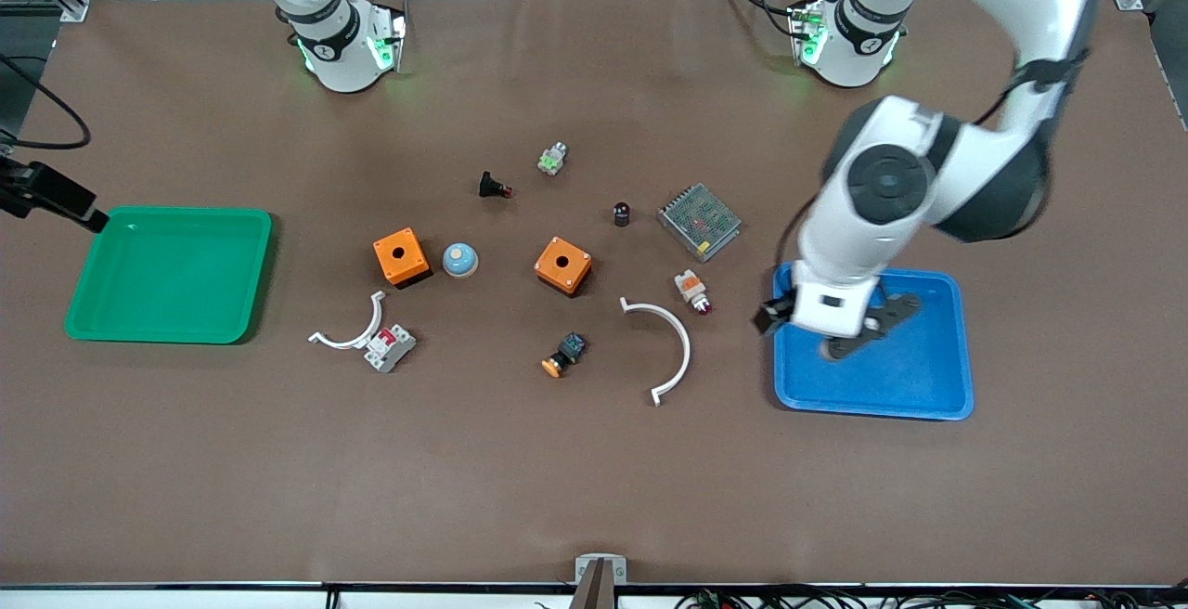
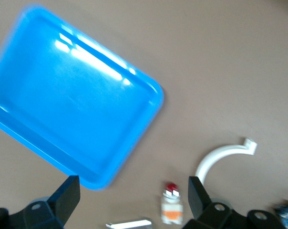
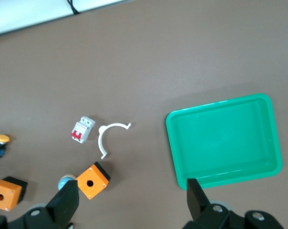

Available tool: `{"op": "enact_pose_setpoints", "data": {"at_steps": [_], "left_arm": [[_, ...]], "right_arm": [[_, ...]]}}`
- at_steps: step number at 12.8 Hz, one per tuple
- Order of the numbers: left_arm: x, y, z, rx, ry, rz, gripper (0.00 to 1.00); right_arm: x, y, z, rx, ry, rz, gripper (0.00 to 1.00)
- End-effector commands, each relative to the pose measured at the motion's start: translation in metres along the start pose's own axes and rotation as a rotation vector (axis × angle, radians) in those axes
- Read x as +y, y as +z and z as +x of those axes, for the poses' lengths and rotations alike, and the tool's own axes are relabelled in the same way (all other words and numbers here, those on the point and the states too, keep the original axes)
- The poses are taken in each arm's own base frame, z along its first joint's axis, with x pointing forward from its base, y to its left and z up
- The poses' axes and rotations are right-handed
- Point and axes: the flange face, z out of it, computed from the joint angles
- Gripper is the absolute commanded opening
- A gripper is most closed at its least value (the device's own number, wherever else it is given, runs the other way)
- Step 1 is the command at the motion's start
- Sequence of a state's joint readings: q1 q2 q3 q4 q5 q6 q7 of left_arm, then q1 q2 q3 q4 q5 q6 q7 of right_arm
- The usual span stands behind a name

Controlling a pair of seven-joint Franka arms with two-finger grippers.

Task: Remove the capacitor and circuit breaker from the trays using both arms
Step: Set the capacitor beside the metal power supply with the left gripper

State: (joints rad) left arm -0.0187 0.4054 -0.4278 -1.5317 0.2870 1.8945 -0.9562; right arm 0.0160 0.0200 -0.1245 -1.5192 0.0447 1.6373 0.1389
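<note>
The capacitor (image 1: 621, 213), a tiny black cylinder, stands on the table near the middle, beside a metal mesh box (image 1: 699, 220). The breaker (image 1: 390, 347), a light-grey block with red levers, lies beside a white curved piece (image 1: 357, 330); it also shows in the right wrist view (image 3: 82, 130). My left gripper (image 1: 840, 340) hangs open and empty over the blue tray's (image 1: 872, 400) edge; its open jaws show in the left wrist view (image 2: 133, 195). My right gripper (image 3: 129, 200) is open and empty, high above the table, and at the left edge of the front view.
A green tray (image 1: 167, 273) lies at the right arm's end. Two orange boxes (image 1: 401, 256) (image 1: 563, 265), a blue dome (image 1: 459, 260), a white-orange part with red tip (image 1: 692, 291), a black-blue part with orange cap (image 1: 564, 355) and another white arc (image 1: 668, 349) lie scattered mid-table.
</note>
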Motion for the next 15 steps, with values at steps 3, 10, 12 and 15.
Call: {"op": "enact_pose_setpoints", "data": {"at_steps": [3,10,12,15], "left_arm": [[-0.104,-0.091,0.054,0.06,0.264,0.053,1.0],[-0.199,-0.173,0.041,-0.019,0.364,-0.015,1.0],[-0.22,-0.182,0.03,-0.092,0.368,-0.053,1.0],[-0.236,-0.187,0.011,-0.106,0.369,-0.052,1.0]], "right_arm": [[0.007,-0.015,-0.001,0.01,0.028,0.022,1.0],[0.008,-0.013,-0.003,0.001,0.018,0.018,1.0],[0.01,-0.013,-0.002,0.002,0.019,0.018,1.0],[0.012,-0.013,-0.002,0.0,0.024,0.017,1.0]]}}
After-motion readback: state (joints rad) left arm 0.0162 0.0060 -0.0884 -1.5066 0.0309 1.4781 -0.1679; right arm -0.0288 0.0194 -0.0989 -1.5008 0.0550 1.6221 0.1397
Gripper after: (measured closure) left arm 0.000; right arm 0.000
